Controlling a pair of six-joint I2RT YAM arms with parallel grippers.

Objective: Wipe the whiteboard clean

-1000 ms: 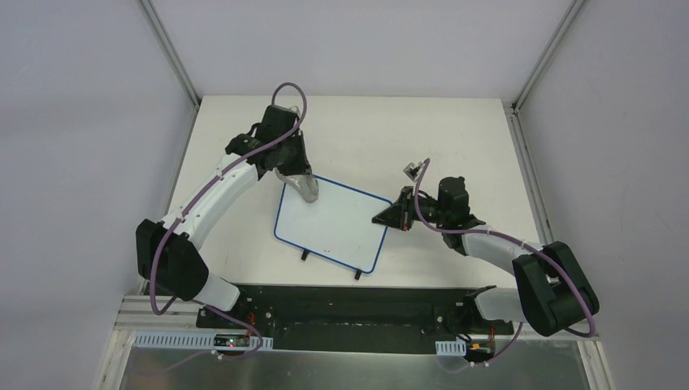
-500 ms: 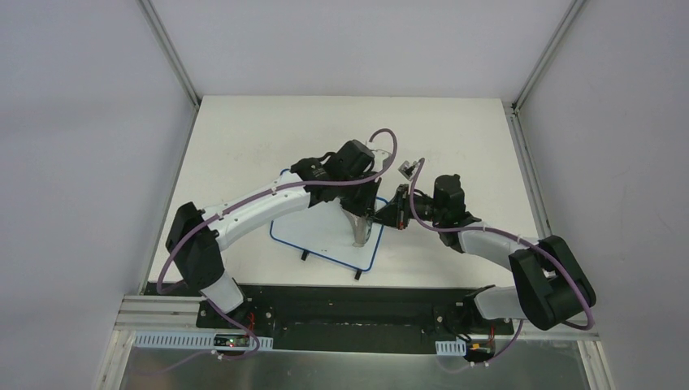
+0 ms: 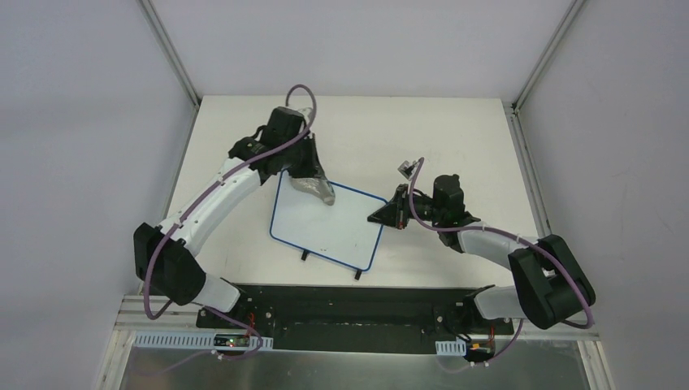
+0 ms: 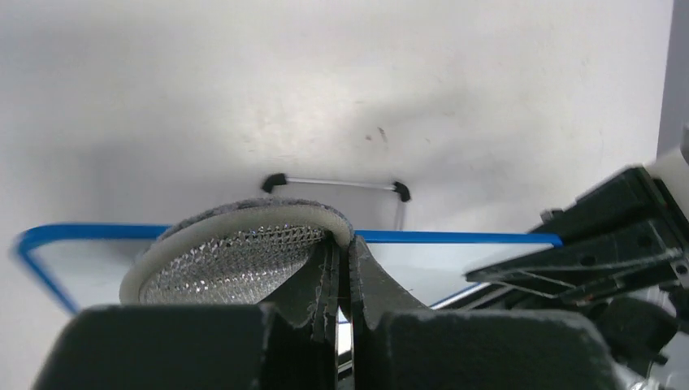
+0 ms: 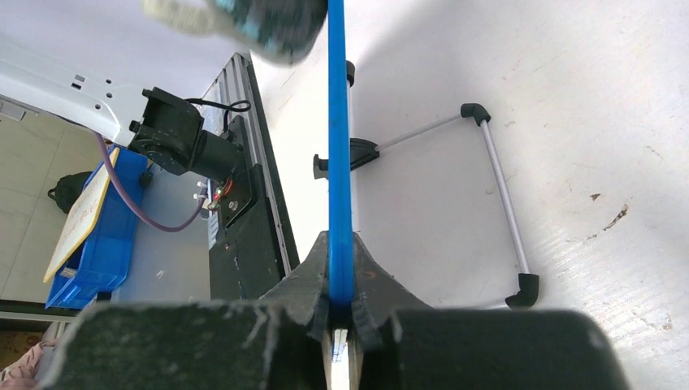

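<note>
The whiteboard (image 3: pixel 325 227), white with a thin blue frame and two small black feet, lies slightly skewed at the table's middle. No writing shows on it. My left gripper (image 3: pixel 313 180) is shut on a grey wiping cloth (image 3: pixel 317 190), which presses on the board's far edge. In the left wrist view the cloth (image 4: pixel 236 252) bulges left of the shut gripper (image 4: pixel 345 248), over the blue frame (image 4: pixel 455 237). My right gripper (image 3: pixel 380 218) is shut on the board's right edge. The right wrist view shows that gripper (image 5: pixel 341 280) clamping the blue frame (image 5: pixel 337 146).
A wire stand (image 5: pixel 504 203) with black end caps runs under the board. The black base plate (image 3: pixel 349 305) spans the near table edge. Metal posts (image 3: pixel 166 49) flank the back corners. A blue bin (image 5: pixel 89 244) sits off the table.
My left gripper swept the cloth from the board's far-left corner down to its near right, beside the right gripper, then back up to the far edge. The board shifted slightly; the right gripper kept hold.
</note>
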